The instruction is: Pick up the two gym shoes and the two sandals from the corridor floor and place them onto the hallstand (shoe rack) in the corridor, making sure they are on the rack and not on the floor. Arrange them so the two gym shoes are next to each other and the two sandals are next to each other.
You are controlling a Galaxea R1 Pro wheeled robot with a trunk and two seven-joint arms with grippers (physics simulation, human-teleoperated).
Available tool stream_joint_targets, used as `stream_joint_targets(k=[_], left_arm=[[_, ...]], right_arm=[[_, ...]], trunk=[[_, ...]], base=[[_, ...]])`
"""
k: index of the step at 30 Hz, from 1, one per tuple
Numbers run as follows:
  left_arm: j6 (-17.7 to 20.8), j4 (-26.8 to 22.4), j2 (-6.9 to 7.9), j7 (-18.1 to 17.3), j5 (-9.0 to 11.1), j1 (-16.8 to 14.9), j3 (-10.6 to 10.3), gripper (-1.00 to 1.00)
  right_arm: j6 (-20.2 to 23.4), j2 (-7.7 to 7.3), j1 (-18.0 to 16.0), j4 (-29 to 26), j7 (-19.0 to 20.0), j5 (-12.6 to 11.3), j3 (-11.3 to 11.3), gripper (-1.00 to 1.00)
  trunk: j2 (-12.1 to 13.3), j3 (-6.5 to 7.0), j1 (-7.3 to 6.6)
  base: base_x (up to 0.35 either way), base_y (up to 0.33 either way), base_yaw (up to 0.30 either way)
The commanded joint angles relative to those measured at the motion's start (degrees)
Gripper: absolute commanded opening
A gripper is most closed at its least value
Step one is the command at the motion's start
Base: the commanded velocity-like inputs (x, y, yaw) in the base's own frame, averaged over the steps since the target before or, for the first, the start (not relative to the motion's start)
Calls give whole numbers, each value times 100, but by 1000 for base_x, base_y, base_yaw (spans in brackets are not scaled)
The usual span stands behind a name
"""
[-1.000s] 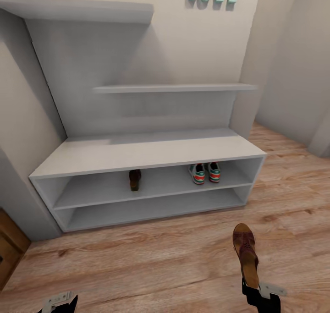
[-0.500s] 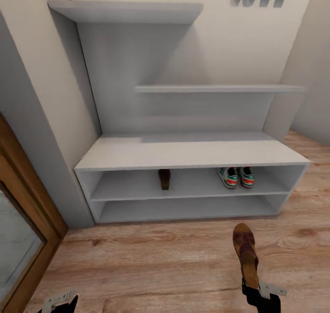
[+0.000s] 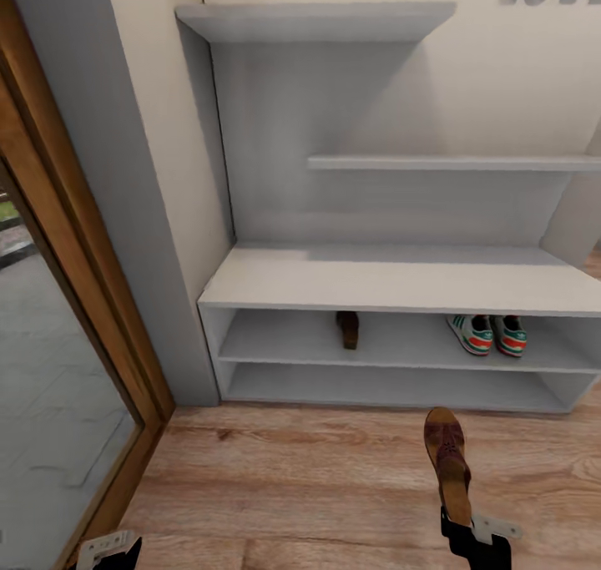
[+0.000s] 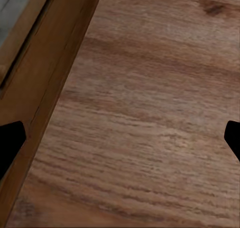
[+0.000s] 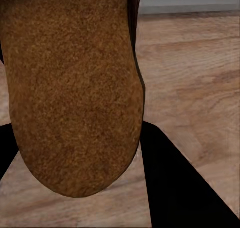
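- Sandal in hand (image 3: pixel 446 461): clamped at the heel end by the right gripper (image 3: pixel 464 530), toe aimed forward at the hallstand (image 3: pixel 401 278), carried above the corridor floor (image 3: pixel 317 486). Probably gripped by the heel so the toe can slide into a shelf first.
- Same sandal in the right wrist view (image 5: pixel 70 87): tan sole close before the lens, dark fingers (image 5: pixel 175 183) flanking it, plank flooring beyond.
- Other sandal (image 3: pixel 348 329): already on the upper open shelf, left of centre, well apart from the sneakers. Bare shelf on both sides of it, so room for its mate right beside it, as the pairing requires.
- Gym shoes (image 3: pixel 491 335): side by side, touching or nearly so, on the same upper shelf toward the right end, heels outward. That pair looks finished.
- Left gripper (image 3: pixel 108 551): low at the near edge of the head view, grasping nothing. In the left wrist view (image 4: pixel 120 143) fingertips spread wide apart over bare planks beside a wooden door frame (image 4: pixel 50 62); released and idle.
- Door frame with glass panel (image 3: pixel 75 303): close on the left, a likely obstruction to mind when nearing the rack.
- Remaining, by judgement: close in on the shelf and set the carried sandal next to the shelved one, off the floor.
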Motion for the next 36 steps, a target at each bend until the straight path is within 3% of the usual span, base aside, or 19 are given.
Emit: stream_joint_targets(k=[1, 13, 15, 17, 23, 26, 29, 30, 32, 33, 36], left_arm=[[-16, 9, -4, -50, -23, -6, 48, 100], [-29, 9, -35, -65, -72, -6, -23, 100], [-303, 11, -68, -174, -89, -6, -127, 100], [-611, 18, -73, -550, -110, -5, -386, 100], [-790, 23, -66, -1200, -118, -5, -626, 100], [-821, 20, -46, -1569, -119, -4, -668, 100], [-833, 21, -18, -1933, -119, -2, -670, 100], [-837, 23, -8, -2097, -121, 1, -667, 100], [-839, 23, 4, -2239, -124, 10, -664, 100], [-840, 21, 17, -2350, -129, 41, -658, 100], [-842, 15, 39, -2454, -129, 106, -654, 100]], right_arm=[[-15, 0, -4, 5, -27, 19, -10, -100], [-15, 3, -4, 5, -30, 19, -6, -100], [-9, 15, -4, 5, -26, 19, -1, -100], [6, 144, -4, 0, -21, 25, 27, -100], [308, 513, -11, -127, -35, 30, 157, -100], [910, 738, -12, -465, -46, 29, 203, -100], [1803, 956, -23, -976, -62, 29, 222, -100], [2311, 1074, -34, -1273, -70, 25, 227, -100], [2819, 1204, -50, -1583, -78, 23, 230, -100], [3290, 1335, -70, -1888, -109, 22, 232, -100], [3884, 1528, -108, -2296, -261, 19, 237, -100]], trunk=[[-2, -5, 0], [-2, -5, 0], [-2, -5, 0], [-2, -5, 0], [-2, -5, 0], [-2, -5, 0], [-2, -5, 0], [-2, -5, 0], [-2, -5, 0], [-2, -5, 0], [-2, -5, 0]], base=[[77, 301, 27], [22, 98, 4], [0, 0, 0], [0, 0, 0], [0, 0, 0], [0, 0, 0], [0, 0, 0], [0, 0, 0], [0, 0, 0], [0, 0, 0], [0, 0, 0]])
